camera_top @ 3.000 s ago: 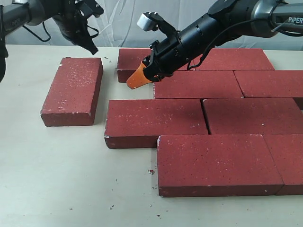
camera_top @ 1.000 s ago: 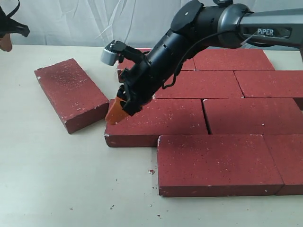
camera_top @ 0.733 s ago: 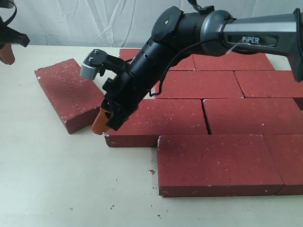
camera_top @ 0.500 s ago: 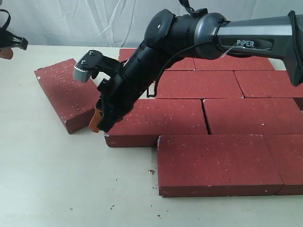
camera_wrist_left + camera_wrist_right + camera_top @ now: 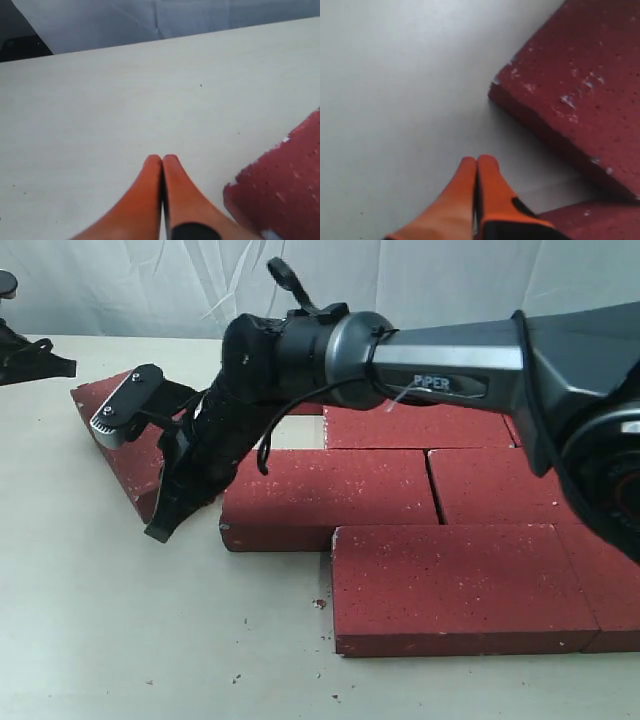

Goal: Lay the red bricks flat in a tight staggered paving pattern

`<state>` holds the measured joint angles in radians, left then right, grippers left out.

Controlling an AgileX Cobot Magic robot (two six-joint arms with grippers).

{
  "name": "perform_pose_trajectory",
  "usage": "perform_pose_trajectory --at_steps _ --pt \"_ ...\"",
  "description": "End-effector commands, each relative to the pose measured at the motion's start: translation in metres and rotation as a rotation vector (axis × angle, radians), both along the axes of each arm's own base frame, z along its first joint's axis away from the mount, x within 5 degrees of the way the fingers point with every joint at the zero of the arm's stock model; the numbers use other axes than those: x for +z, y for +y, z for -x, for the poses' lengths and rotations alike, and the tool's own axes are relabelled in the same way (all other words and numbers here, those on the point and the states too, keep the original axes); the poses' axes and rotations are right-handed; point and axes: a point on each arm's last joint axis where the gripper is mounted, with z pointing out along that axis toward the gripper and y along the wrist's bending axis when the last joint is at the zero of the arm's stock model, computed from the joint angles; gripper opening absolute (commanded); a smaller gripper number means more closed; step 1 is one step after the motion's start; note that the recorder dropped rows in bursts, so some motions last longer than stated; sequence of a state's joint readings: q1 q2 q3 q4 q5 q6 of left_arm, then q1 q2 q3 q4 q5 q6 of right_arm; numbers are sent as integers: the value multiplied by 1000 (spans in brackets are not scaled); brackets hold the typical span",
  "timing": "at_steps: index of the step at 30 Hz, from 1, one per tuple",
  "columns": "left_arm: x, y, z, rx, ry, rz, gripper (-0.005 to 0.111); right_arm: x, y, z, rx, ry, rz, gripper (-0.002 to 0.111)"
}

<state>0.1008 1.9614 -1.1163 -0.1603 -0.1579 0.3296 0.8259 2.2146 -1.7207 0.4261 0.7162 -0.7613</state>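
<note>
The right arm [image 5: 440, 370] reaches clear across the table [image 5: 150, 640], from the right edge over to the left side. Its dark bulk covers much of the back rows. The red bricks [image 5: 460, 585] lie flat on the right half of the table in staggered rows, edge against edge, with thin seams between them. One pale patch of bare table shows just behind the middle-row brick [image 5: 330, 495].

Off to the left sits a loose brick [image 5: 138, 468], flat but skewed, apart from the rows. The arm's wrist and its grey wrist camera [image 5: 118, 412] cross in front of it and hide most of its top.

The right gripper [image 5: 163, 528] points down at the table just beside that brick's near corner. In the right wrist view, the right gripper [image 5: 476, 161] has its orange fingers [image 5: 492, 185] pressed tight together, holding nothing. Its tips are close to the brick's chipped corner but do not visibly touch it.

The left gripper [image 5: 161, 160] is also clamped on nothing, over bare table, with a whitish-chipped brick corner [image 5: 285, 190] near it. A white curtain [image 5: 150, 290] hangs behind. Red crumbs [image 5: 320, 603] dot the table by the front row.
</note>
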Motion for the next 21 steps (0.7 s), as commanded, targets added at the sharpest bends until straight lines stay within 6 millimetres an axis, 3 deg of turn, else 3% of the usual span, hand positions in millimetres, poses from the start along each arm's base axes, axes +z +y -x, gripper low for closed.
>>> perform_pose_trajectory --at_steps 1,5,10,15,21 --pt "-5 4 -14 33 -10 40 0 -6 6 -11 -19 6 113 -1" --pt "-7 4 -29 28 43 64 0 -16 18 -21 -19 27 122 -1" --pt "-31 3 -41 49 65 99 0 -28 21 -27 -11 10 154 -1" --pt "-49 -18 -54 7 43 89 0 -27 21 -35 -36 -55 137 -1" --pt "-63 -23 -57 0 31 83 0 -25 23 -38 -51 -82 115 -1"
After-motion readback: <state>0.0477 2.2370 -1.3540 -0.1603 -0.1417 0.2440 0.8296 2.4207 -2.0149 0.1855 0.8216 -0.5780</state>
